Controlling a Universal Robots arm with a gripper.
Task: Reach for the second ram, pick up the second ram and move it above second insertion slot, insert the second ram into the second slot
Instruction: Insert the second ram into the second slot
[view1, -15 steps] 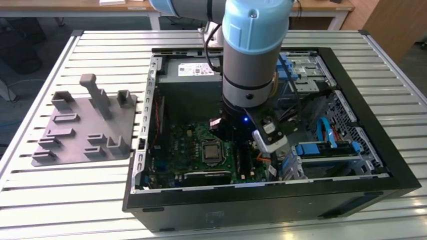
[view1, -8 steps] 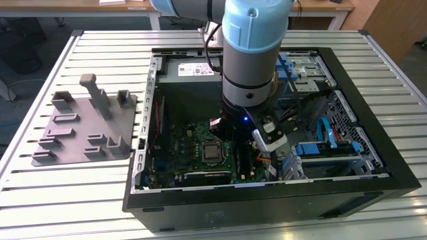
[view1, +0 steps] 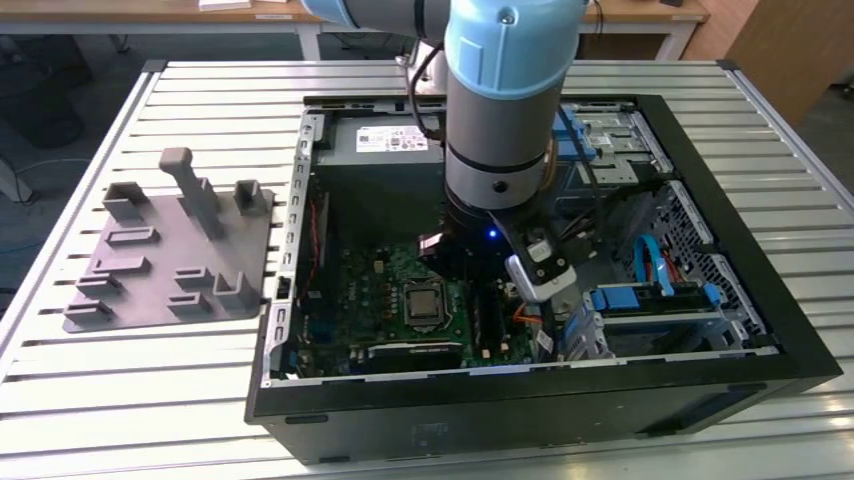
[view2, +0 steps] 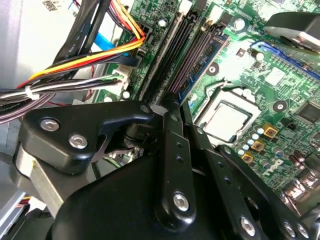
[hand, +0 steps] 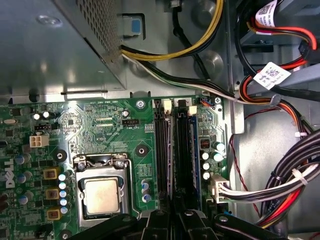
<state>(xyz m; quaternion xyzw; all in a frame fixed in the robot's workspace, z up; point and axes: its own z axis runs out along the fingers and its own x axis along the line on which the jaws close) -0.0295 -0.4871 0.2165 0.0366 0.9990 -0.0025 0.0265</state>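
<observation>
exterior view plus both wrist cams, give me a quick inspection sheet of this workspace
surface: slatted metal table with an open computer case lying on it
job's things: memory slots on the green board beside the processor; memory stick hard to tell apart from the dark slots
clutter: grey holder tray on the table, at the exterior view's left of the case
grippers: gripper down inside the case, at the end of the slots
cables: bundled wires beside the board, apart from the slots
surroundings: wooden desks beyond the table

Slatted metal table (view1: 120, 390) carries open black PC case (view1: 534, 410) and, on exterior view's left, grey plastic fixture plate (view1: 167, 255) w/ upright holders.
</observation>
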